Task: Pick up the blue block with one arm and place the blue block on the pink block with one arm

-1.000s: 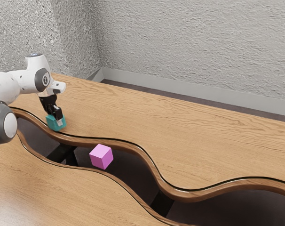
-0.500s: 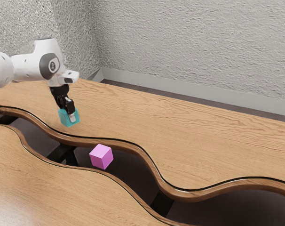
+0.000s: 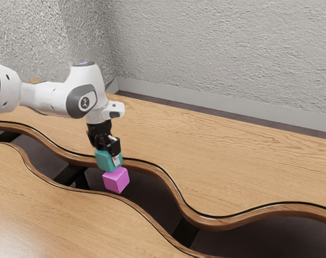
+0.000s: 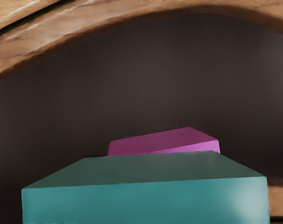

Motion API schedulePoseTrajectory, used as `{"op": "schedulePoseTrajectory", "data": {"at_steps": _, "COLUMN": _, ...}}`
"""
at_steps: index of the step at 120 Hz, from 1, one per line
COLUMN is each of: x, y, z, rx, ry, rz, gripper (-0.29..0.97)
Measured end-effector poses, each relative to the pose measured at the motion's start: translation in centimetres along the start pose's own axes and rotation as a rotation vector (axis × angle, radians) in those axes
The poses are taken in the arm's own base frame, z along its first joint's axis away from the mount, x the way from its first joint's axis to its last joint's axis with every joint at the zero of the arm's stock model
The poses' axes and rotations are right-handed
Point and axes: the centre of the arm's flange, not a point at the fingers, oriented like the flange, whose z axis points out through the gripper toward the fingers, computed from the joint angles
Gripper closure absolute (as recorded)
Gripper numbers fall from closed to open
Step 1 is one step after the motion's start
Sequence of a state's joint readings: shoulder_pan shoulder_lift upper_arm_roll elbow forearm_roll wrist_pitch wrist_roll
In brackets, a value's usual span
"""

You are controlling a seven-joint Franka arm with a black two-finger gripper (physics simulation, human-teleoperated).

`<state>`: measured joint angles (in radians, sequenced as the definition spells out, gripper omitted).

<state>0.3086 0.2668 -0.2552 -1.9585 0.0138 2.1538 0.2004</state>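
My black gripper [image 3: 110, 156] is shut on the teal-blue block [image 3: 108, 160], holding it just above the pink block [image 3: 116, 179]. The pink block stands in the dark gap between the two wavy wooden table parts. In the wrist view the teal-blue block [image 4: 146, 191] looms right under the hand, and beyond it a strip of the pink block [image 4: 165, 141] peeks out over the dark gap. Whether the two blocks touch is unclear; they look very close.
The far wooden tabletop [image 3: 217, 145] has a wavy dark-rimmed edge beside the blocks, and the near tabletop [image 3: 39, 215] curves below them. Dark supports [image 3: 71, 174] stand in the gap. A grey textured wall [image 3: 217, 48] runs behind.
My arm has carried the teal-blue block toward the exterior view's right and down, from over the far tabletop's edge to just above the pink block in the gap.
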Motion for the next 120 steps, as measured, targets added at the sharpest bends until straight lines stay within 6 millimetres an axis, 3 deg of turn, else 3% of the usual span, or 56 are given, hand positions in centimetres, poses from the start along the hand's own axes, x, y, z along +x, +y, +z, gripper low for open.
{"op": "schedulePoseTrajectory", "data": {"at_steps": 11, "x": 0.3, "y": -0.1, "z": 0.0, "rx": 0.031, "ry": 0.018, "rz": -0.049, "gripper": 0.39}}
{"op": "schedulePoseTrajectory", "data": {"at_steps": 51, "x": -0.9, "y": 2.5, "z": 0.5, "rx": 0.100, "ry": 0.019, "rz": -0.085, "gripper": 0.39}}
{"op": "schedulePoseTrajectory", "data": {"at_steps": 106, "x": -1.5, "y": 3.9, "z": 1.5, "rx": 0.114, "ry": 0.015, "rz": -0.113, "gripper": 0.39}}
{"op": "schedulePoseTrajectory", "data": {"at_steps": 120, "x": -1.4, "y": 3.9, "z": 1.4, "rx": 0.106, "ry": 0.023, "rz": -0.116, "gripper": 0.24}}
